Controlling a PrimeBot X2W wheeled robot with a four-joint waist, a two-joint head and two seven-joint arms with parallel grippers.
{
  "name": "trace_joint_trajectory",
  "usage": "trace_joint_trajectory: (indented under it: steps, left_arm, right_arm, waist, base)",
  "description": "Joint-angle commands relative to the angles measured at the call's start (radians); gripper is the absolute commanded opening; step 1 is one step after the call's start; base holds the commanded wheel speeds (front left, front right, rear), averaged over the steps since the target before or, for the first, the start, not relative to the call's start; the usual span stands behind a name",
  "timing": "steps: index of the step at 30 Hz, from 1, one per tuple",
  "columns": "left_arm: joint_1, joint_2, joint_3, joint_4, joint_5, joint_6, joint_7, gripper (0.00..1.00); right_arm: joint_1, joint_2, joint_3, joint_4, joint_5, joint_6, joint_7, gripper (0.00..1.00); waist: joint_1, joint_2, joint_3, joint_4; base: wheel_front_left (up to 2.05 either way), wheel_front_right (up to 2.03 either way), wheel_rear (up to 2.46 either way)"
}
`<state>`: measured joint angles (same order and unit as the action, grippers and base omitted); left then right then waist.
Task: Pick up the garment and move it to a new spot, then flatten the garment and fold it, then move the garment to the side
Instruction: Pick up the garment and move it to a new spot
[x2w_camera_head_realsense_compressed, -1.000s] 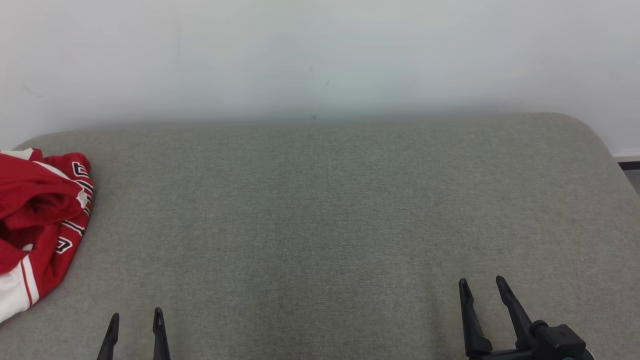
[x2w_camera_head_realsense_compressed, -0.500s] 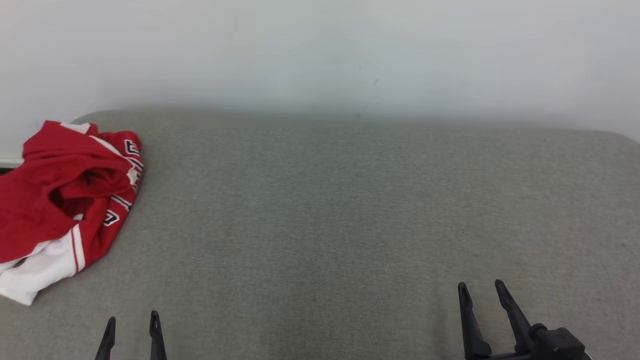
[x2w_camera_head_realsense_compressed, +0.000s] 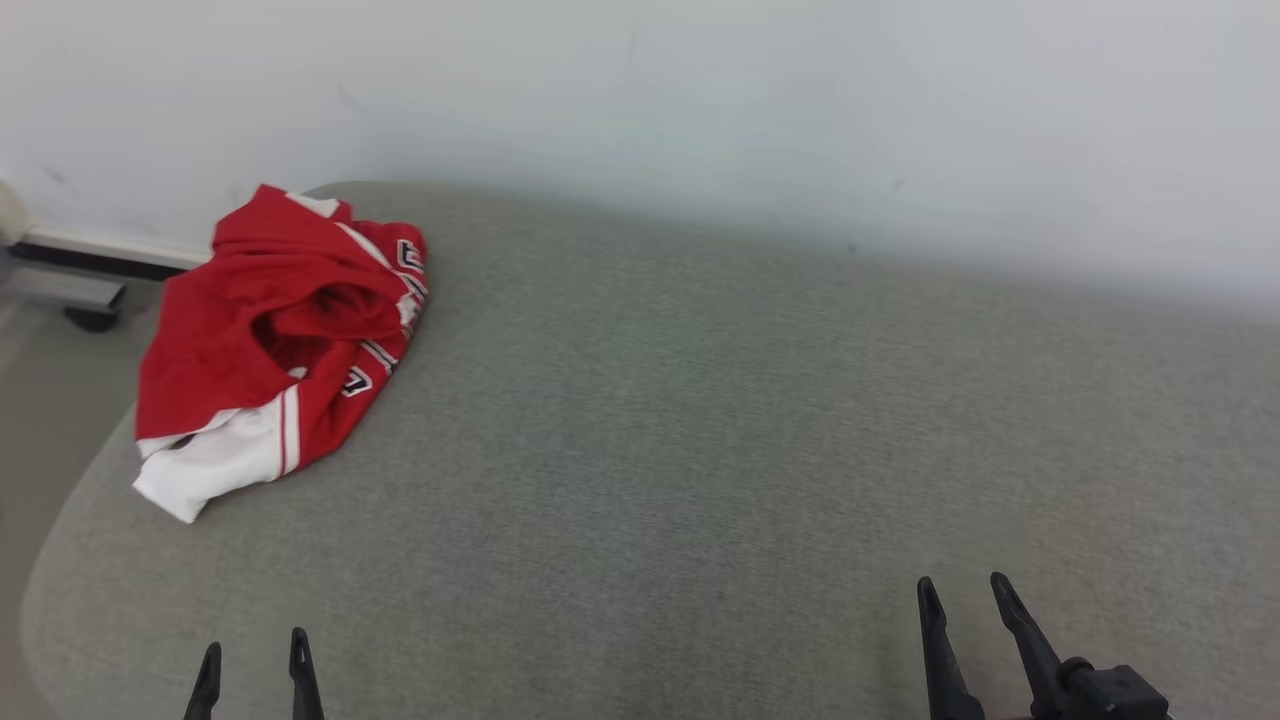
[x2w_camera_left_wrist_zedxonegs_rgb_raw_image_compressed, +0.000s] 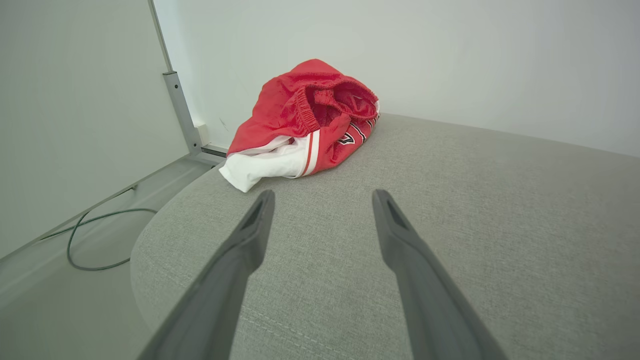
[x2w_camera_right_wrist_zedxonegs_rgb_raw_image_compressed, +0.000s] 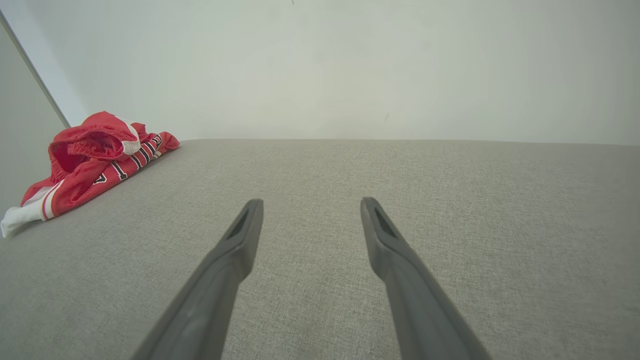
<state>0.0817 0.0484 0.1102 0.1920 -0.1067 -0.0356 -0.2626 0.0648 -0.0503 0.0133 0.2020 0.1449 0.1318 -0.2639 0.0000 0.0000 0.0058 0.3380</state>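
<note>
View: My head camera has swung left over the last second. The whole picture shifted, so I read it as the robot turning and not the cloth moving.
Garment: The red and white garment (x2w_camera_head_realsense_compressed: 270, 330) was cut off by the left edge a second ago and is now fully in frame. It lies crumpled in a heap at the far left corner of the grey cushion (x2w_camera_head_realsense_compressed: 700, 450), close to the rounded edge and the wall (x2w_camera_head_realsense_compressed: 700, 90).
Left gripper: The left gripper (x2w_camera_head_realsense_compressed: 254, 645) is released with its fingers spread and nothing between them. It hangs low over the near left of the cushion, well short of the garment. In its wrist view the heap sits straight ahead, beyond the fingertips.
Right gripper: The right gripper (x2w_camera_head_realsense_compressed: 962, 590) is also released and empty, at the near right, well apart from the garment.
Task stage: I judge this to be the very start. The garment has been found but not touched.
Meaning: With the heap in full view I can plan a reach. The left arm looks better placed.
Risk: The garment lies near the cushion's edge, and a cable (x2w_camera_left_wrist_zedxonegs_rgb_raw_image_compressed: 95, 240) lies on the floor below. A clumsy nudge could push the cloth off.
</note>
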Motion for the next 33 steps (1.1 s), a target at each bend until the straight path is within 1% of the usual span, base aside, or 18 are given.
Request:
trace_joint_trajectory:
  steps: [1,6,12,19,27,29,33]
  left_arm:
    - [0.008,0.004,0.005,0.003,0.003,0.001,-0.004,1.0]
    - [0.012,0.003,0.008,0.006,0.002,0.005,-0.004,1.0]
    - [0.014,0.004,0.017,0.012,-0.012,0.002,-0.004,1.0]
    - [0.02,0.003,0.036,0.001,-0.028,0.016,-0.004,1.0]
    - [0.016,0.003,0.041,-0.002,-0.032,0.022,-0.004,1.0]
    - [0.005,0.003,0.046,0.0,-0.03,0.018,-0.004,1.0]
    - [-0.024,0.003,0.067,0.012,-0.043,-0.005,-0.004,1.0]
  right_arm:
    - [0.01,0.0,0.001,-0.002,0.0,-0.002,-0.001,1.0]
    - [0.011,0.0,0.002,-0.003,-0.004,-0.002,-0.001,1.0]
    - [0.015,0.0,0.007,-0.003,-0.005,-0.002,-0.001,1.0]
    - [-0.017,0.0,0.026,0.005,-0.015,-0.002,-0.001,1.0]
    - [-0.021,0.0,0.032,0.008,-0.014,-0.002,-0.001,1.0]
    - [-0.022,0.0,0.033,0.009,-0.011,-0.002,-0.001,1.0]
    - [-0.019,0.0,0.039,0.002,-0.012,-0.002,-0.001,1.0]
  waist:
    - [0.0,0.0,-0.005,0.056]
    - [0.0,0.0,-0.007,0.114]
    - [0.0,0.0,-0.008,0.168]
    - [0.0,0.0,0.008,0.178]
    - [0.0,0.0,0.01,0.18]
    - [0.0,0.0,0.008,0.179]
    - [0.0,0.0,0.007,0.164]
  base:
    - [0.0,0.0,0.0]
    - [0.0,0.0,0.0]
    - [0.0,0.0,0.0]
    - [0.0,0.0,0.0]
    - [0.0,0.0,0.0]
    - [0.0,0.0,0.0]
    - [0.0,0.0,0.0]
